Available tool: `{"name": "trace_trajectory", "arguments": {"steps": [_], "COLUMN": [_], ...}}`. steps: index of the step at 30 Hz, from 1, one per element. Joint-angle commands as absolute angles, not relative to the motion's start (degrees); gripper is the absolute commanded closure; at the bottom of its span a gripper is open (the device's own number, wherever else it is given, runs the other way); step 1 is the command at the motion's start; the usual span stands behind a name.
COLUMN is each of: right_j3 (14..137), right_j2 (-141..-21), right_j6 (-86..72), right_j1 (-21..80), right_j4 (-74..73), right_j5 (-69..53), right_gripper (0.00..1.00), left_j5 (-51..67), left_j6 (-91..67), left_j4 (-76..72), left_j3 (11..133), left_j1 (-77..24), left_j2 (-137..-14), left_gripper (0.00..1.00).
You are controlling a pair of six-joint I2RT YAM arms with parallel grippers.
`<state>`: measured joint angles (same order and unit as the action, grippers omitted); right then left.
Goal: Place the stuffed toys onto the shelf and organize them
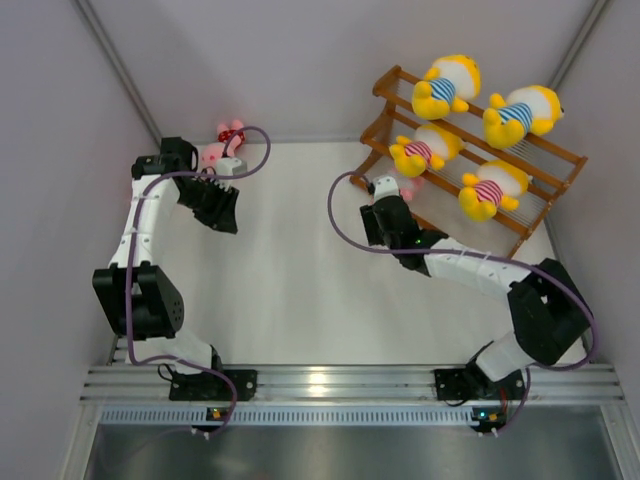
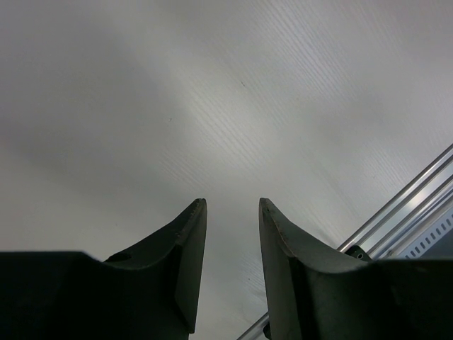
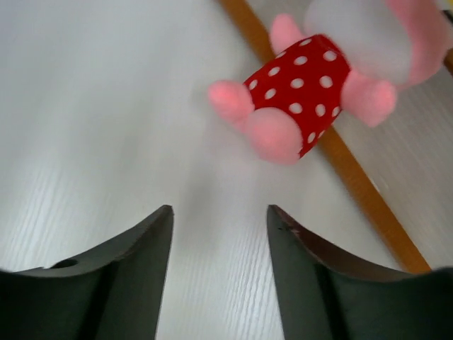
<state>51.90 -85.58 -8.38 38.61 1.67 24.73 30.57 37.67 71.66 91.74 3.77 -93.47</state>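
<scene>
**A:** What's hard to make out?

**B:** From the right wrist, the pink toy [image 3: 297,95] in its red dotted outfit is blurred, and its head is cut off at the top edge. From above, the wrist covers most of it. A pink heap [image 1: 222,142] sits partly behind the left arm and its purple cable [image 1: 262,150], and I can't count the toys in it.

**A:** The right gripper?

**B:** The right gripper [image 3: 221,212] is closing, jaws about half open, with nothing between them. The pink toy lies just beyond its fingertips, apart from them, over the lowest rail of the shelf [image 3: 357,184].

**A:** The left?

**B:** The left gripper [image 2: 232,205] is partly spread and empty over bare table [image 2: 212,106]. The heap is back behind its wrist. Four yellow toys [image 1: 445,85] sit on the shelf's upper tiers, beyond the right gripper.
</scene>
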Motion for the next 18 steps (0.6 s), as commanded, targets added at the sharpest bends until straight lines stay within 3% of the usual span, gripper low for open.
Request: {"name": "trace_trajectory", "arguments": {"steps": [1, 2, 3, 6, 13, 18], "right_j3": [58.87, 62.37, 64.14, 70.82, 81.28, 84.11], "right_j2": [-87.44, -88.84, -92.16, -98.51, -109.15, -114.34], "right_j6": [-0.45, 3.65, 5.26, 10.36, 17.48, 21.43], "right_j1": [40.43, 40.34, 40.34, 40.34, 40.08, 39.38], "right_j4": [-9.53, -11.75, -13.87, -22.22, -28.21, -26.82], "right_j5": [17.95, 17.32, 17.14, 16.79, 24.76, 33.64], "right_gripper": [0.49, 0.55, 0.67, 0.82, 1.0, 1.0], "left_j5": [31.55, 31.55, 31.47, 31.2, 30.5, 30.15], "left_j6": [38.41, 38.32, 38.32, 38.41, 38.23, 38.23], "left_j4": [72.25, 72.25, 72.25, 72.16, 72.25, 72.25], "left_j3": [92.11, 92.11, 92.2, 92.11, 92.11, 92.2], "left_j1": [3.78, 3.78, 3.78, 3.69, 3.69, 3.78], "left_j2": [-91.58, -91.58, -91.67, -91.06, -90.7, -90.79], "left_gripper": [0.59, 0.59, 0.59, 0.59, 0.59, 0.59]}}
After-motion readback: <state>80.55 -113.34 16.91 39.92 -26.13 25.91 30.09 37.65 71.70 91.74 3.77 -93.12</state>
